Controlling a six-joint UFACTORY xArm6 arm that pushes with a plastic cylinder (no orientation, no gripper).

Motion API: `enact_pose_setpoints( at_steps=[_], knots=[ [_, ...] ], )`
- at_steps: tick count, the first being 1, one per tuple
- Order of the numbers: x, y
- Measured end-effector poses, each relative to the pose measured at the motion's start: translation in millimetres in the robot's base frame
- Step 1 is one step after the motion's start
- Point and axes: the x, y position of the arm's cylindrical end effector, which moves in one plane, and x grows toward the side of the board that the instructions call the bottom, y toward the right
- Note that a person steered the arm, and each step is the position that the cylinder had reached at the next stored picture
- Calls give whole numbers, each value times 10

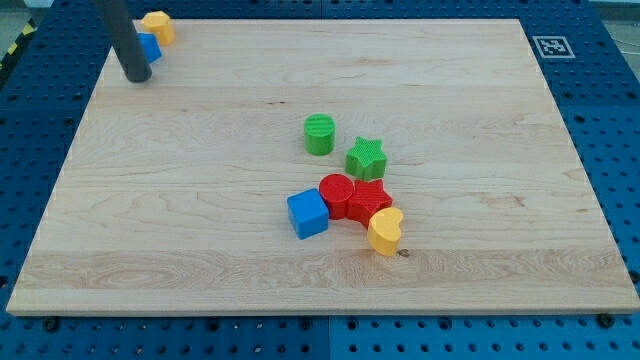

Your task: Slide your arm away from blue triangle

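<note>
While planted at the counter (200,120) far-left corner, my tip (137,77) touching the blue triangle (150,46) beside yellow block (158,25); no hand fitted.

**The Rod**

My rod (124,35) was a plain, dark grey cylinder, smooth and matte, with no visible markings, cables or screws. It ran straight, entering from the view's top, and ended in my tip (137,78), blunt and rounded.
</note>
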Motion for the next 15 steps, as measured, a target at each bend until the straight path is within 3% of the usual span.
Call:
enact_pose_setpoints(
  at_steps=[1, 2, 4, 6, 15],
  knots=[
    [-327, -28],
    [-331, -28],
    [107, 293],
    [377, 1201],
    [361, 2239]
  ],
)
